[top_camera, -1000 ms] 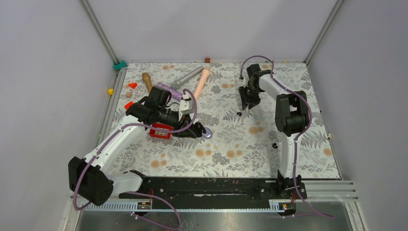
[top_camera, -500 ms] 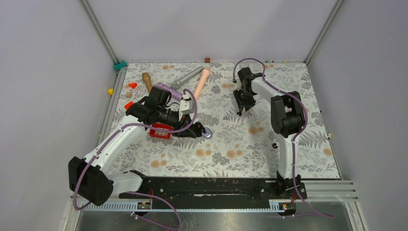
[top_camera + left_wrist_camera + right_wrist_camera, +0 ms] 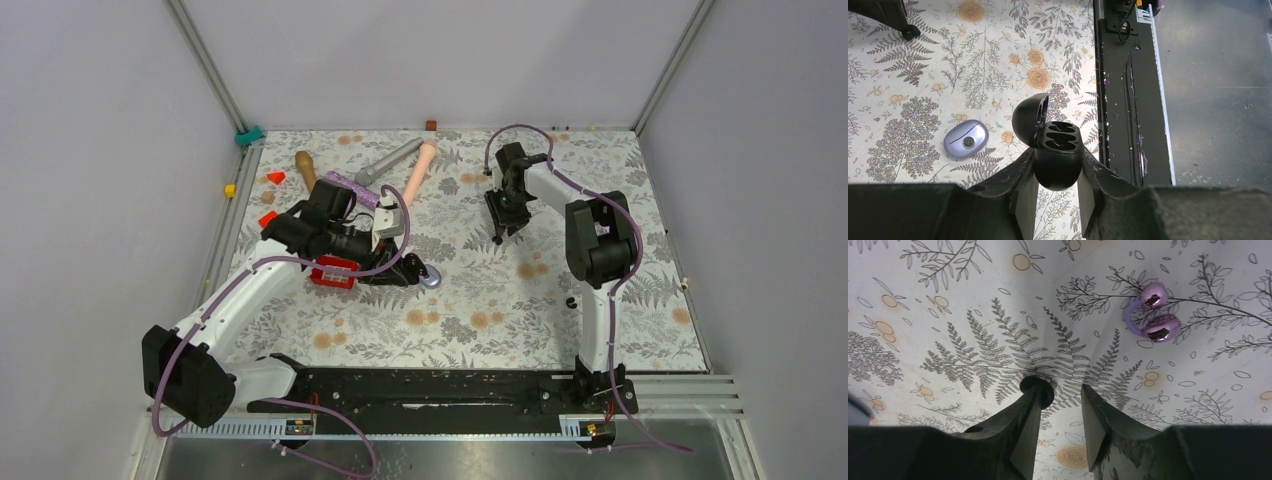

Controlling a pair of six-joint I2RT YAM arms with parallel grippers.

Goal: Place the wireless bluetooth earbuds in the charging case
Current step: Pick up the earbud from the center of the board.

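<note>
1. Around the table stand pale grey walls with metal corner posts. Nothing more of the room shows.
2. The table wears a fern-and-flower cover. Rods and red bits crowd its far left corner, and a red tray sits left of middle.
3. The right arm has swung a little toward the middle in the last second, so its tool now points down nearer the far edge than the near one. The left arm has not stirred.
4. The right gripper stands partly open with nothing in the gap.
5. The left gripper clamps the black case by the tray, its lid up and both wells bare.
6. A lavender case lies shut on the table just beside it. I judge the black one is being filled.
7. A black bud sits at one right fingertip, outside the gap. I cannot tell if they touch. The swing looks like lining up a pick that still needs a sideways nudge.
8. A purple clip earbud lies near, apart.
9. A black speck by the right arm may be the second bud, but it is too small to tell.
</note>
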